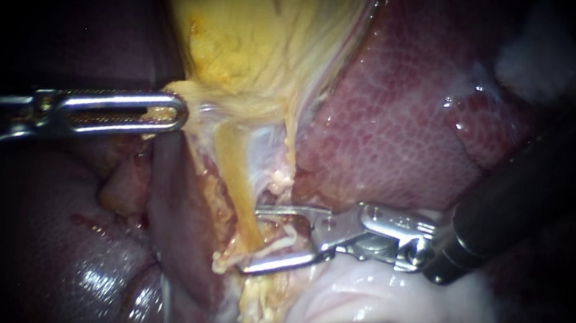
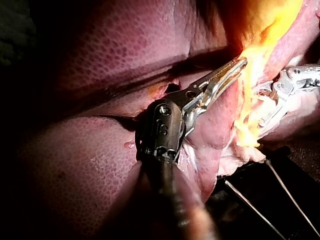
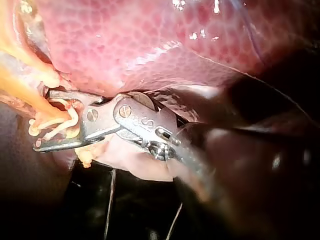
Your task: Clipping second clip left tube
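- Yellow tube runs down from the bottom of the gallbladder, in the middle of the endoscope view. The dark red liver lies beside it on the right.
- The low part of the tube sits between the two halves of the right instrument's end effector.
- The right instrument comes in from the right. Its end effector is spread wide, one half on each side of the tube. A gap shows, and it is not squeezing the tube.
- The right wrist view shows the same spread end effector, with yellow and pale strands lying inside it.
- The left instrument comes in from the left. Its end effector is pressed together and pinches the yellow edge of the gallbladder, near the top of the tube.
- In the left wrist view, the tip of the left instrument bites the yellow tissue. The right instrument is just past it.
- Soft white tissue lies under the right instrument.
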